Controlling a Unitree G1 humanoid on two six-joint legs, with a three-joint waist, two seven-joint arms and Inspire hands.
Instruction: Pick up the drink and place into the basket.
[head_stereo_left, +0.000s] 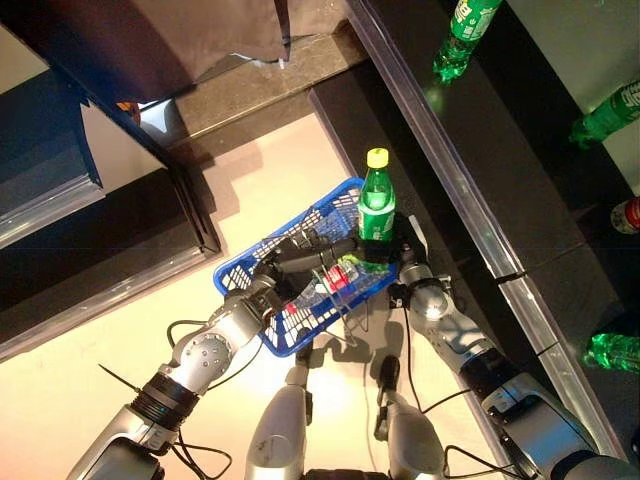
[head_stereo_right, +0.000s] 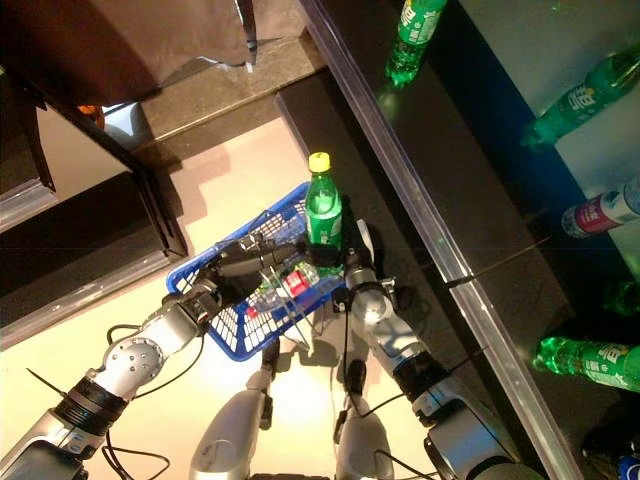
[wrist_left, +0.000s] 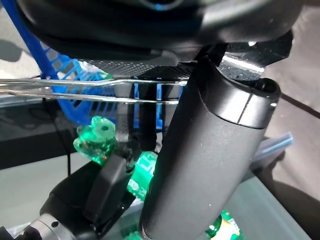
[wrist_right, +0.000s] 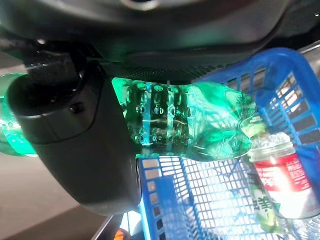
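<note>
A green drink bottle (head_stereo_left: 376, 205) with a yellow cap stands upright over the right edge of the blue basket (head_stereo_left: 232, 272). My right hand (head_stereo_left: 400, 250) is shut on its lower part, and the thumb (wrist_right: 85, 150) lies across the ribbed green body (wrist_right: 190, 125). My left hand (head_stereo_left: 290, 255) reaches over the basket and is shut on its thin metal handle (wrist_left: 100, 90). In the basket lies a clear bottle (head_stereo_left: 335, 280) with a red label (wrist_right: 280, 180).
A dark glass counter (head_stereo_left: 480, 190) with a metal edge runs along the right. On it lie more green bottles (head_stereo_left: 460, 35) (head_stereo_left: 610, 115) (head_stereo_left: 612, 350) and a red-labelled one (head_stereo_left: 625, 215). A dark cabinet (head_stereo_left: 100, 230) stands at the left.
</note>
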